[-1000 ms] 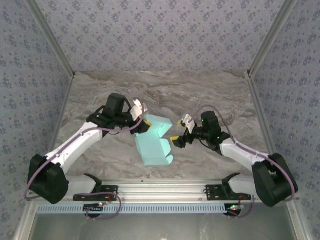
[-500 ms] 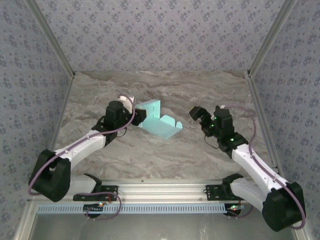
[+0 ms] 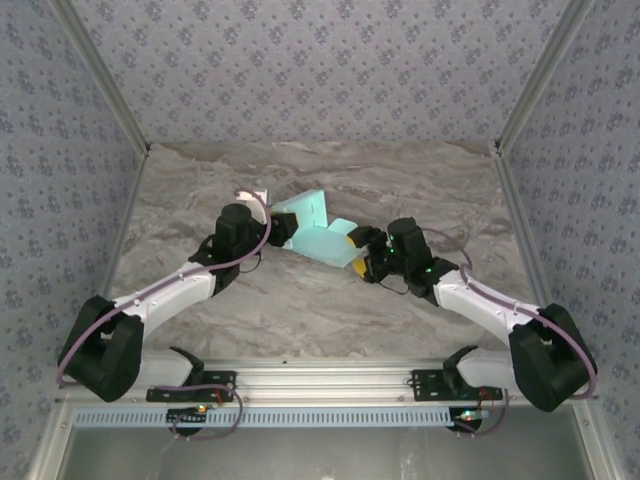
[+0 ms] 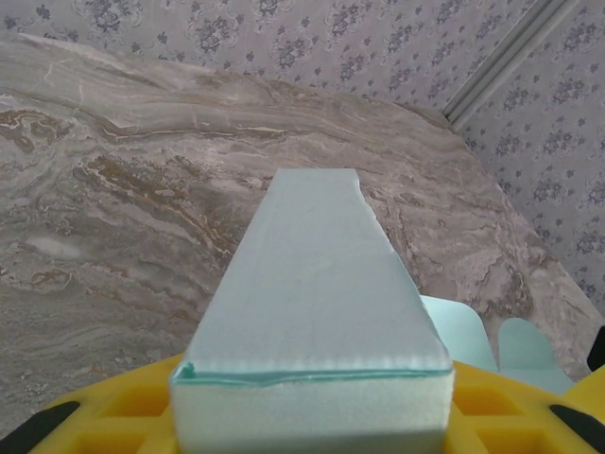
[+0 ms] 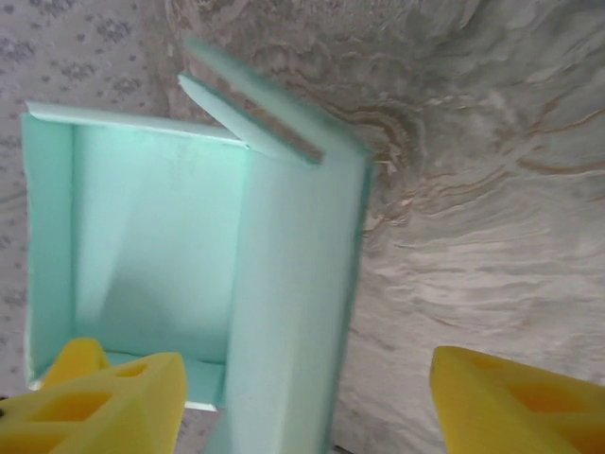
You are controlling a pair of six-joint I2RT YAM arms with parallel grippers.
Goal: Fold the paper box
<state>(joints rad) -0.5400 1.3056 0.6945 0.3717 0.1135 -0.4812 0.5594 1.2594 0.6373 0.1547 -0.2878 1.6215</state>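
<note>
The light aqua paper box (image 3: 318, 235) is held partly folded above the marble table (image 3: 300, 310), between the two arms. My left gripper (image 3: 272, 236) is shut on its left panel. In the left wrist view that panel (image 4: 317, 284) runs away from the yellow fingers (image 4: 104, 421) clamping it. My right gripper (image 3: 358, 252) is open at the box's right end. In the right wrist view an upright box wall (image 5: 293, 303) stands between the spread fingers (image 5: 104, 402), with the box's open inside (image 5: 151, 246) to the left and a raised flap (image 5: 255, 118) behind.
Patterned walls (image 3: 320, 70) close in the table at the back and both sides. A metal rail (image 3: 320, 385) runs along the near edge by the arm bases. Bare marble lies in front of and behind the box.
The left arm carried the box back and turned it. The right gripper pulled away to the right, then came back and now straddles the box's right wall.
</note>
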